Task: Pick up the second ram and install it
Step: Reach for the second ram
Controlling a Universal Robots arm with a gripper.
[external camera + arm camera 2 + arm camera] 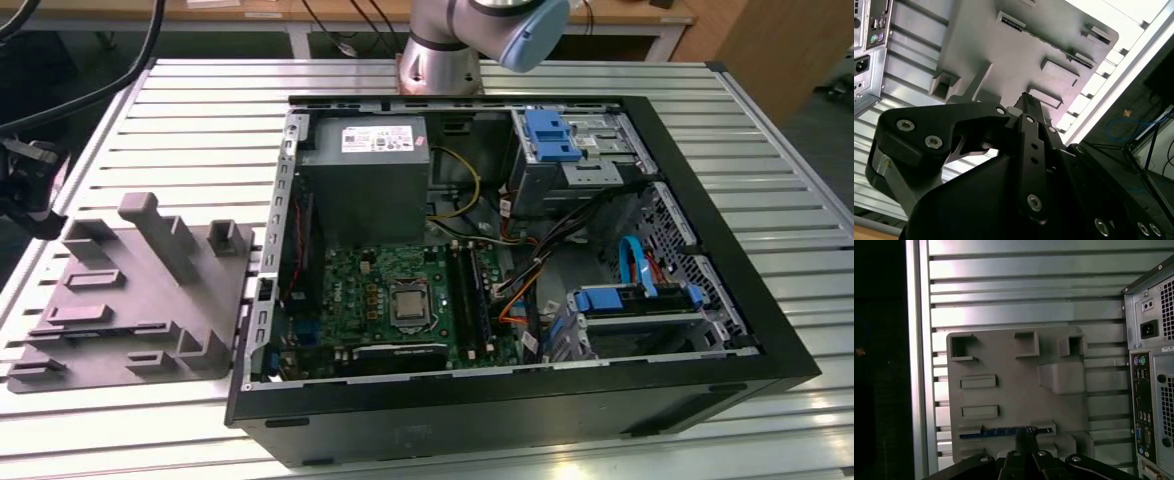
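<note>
First wrist view: reaching down at the second ram, standing on edge in a slot of the grey holder, with the gripper above the strip, partway along it. Not clamped on the strip but apart from it. Judging the pickup step to be in hand, with installing not yet begun. Calling, on this reading, for a square hold on the thin strip and a straight pull out of the slot, avoiding any twisting. Counting one blue strip, one holder, one open computer case beside it on the slatted table, and one arm.
</note>
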